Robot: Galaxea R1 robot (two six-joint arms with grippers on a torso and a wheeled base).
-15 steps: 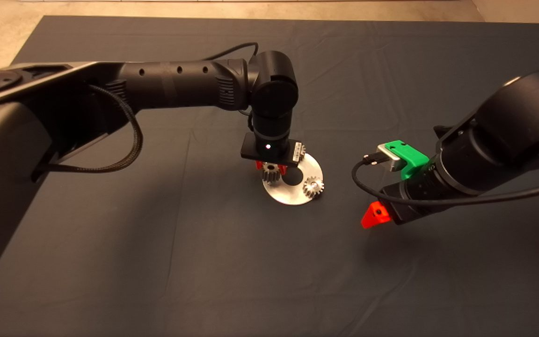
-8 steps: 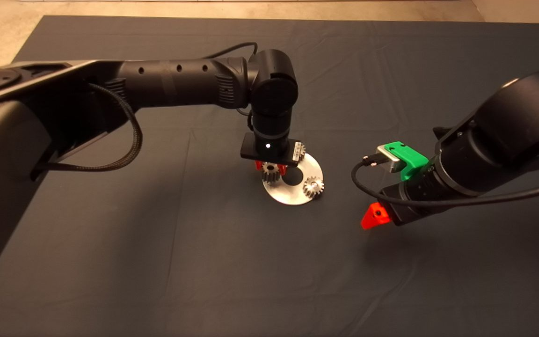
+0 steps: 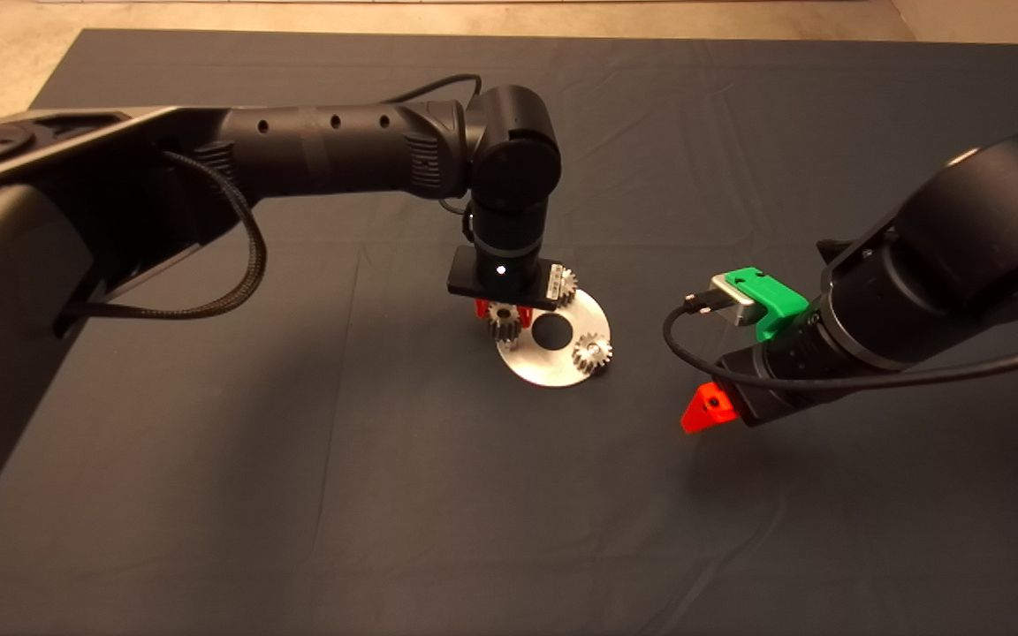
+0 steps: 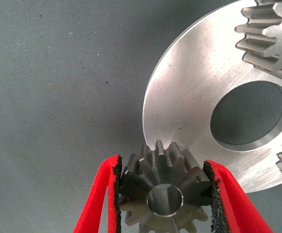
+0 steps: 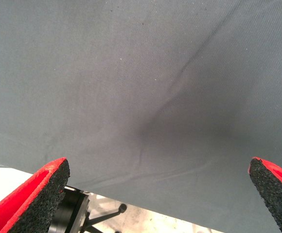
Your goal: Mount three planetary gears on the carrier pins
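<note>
While two gears already sit on the disc, the 3rd gear isn't on a pin yet – left gripper clamps it just over the disc's edge, w/ a bare pin visible under it. Right gripper waits spread wide over the mat, well off to the side. Vs a sec ago, left arm has shifted the gear a bit to the left

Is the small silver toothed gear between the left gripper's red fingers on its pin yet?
Not yet. The left gripper grips the small silver toothed gear at the flat silver disc's edge, its bore empty.
</note>
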